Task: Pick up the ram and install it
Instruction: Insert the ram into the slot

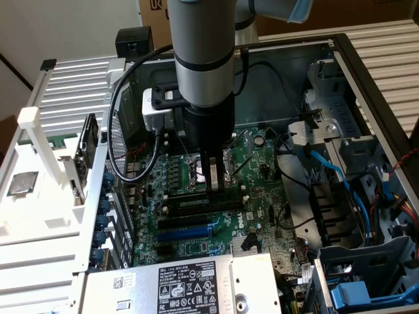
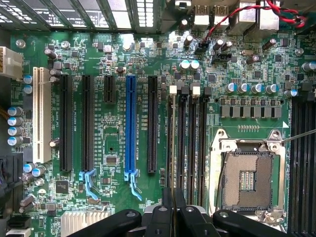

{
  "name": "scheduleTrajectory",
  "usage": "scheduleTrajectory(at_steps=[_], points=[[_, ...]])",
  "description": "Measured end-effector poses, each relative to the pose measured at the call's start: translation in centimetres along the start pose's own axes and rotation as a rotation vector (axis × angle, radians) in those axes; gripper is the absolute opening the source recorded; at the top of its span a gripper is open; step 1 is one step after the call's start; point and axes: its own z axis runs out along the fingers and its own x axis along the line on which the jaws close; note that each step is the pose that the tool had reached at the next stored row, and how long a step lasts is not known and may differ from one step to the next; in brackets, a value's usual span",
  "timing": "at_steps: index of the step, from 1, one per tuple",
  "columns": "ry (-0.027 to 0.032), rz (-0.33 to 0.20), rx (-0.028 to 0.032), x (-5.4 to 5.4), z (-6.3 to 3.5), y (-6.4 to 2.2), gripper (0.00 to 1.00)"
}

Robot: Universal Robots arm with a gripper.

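A: Where was the ram?
B: It stood on edge in one of the black memory slots of the motherboard, just beside the bare CPU socket and directly under the tool.
A: And how did the tool stand?
B: Its two dark fingers were drawn close, pinching the ram's thin top edge. A blue slot lay further off on the board, and the open computer case enclosed it all

Exterior oblique overhead — wrist close, both motherboard
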Motion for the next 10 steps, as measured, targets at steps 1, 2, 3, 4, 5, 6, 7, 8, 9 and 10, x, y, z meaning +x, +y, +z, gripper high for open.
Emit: scheduleTrajectory(at_steps=[1,2,3,4,5,6,7,8,9,10], points=[[-0.0001,0.0,0.0,0.0,0.0,0.0,0.12],[0.0,0.0,0.0,0.0,0.0,0.0,0.12],[0.0,0.0,0.0001,0.0,0.0,0.1,0.14],[0.0,0.0,0.0001,0.0,0.0,0.11,0.14],[0.0,0.0,0.0001,0.0,0.0,0.11,0.14],[0.0,0.0,0.0001,0.0,0.0,0.12,0.2],[0.0,0.0,0.0001,0.0,0.0,0.13,0.2],[0.0,0.0,0.0001,0.0,0.0,0.15,0.2],[0.0,0.0,0.0002,0.0,0.0,0.18,0.2],[0.0,0.0,0.0002,0.0,-0.03,0.27,0.2]])
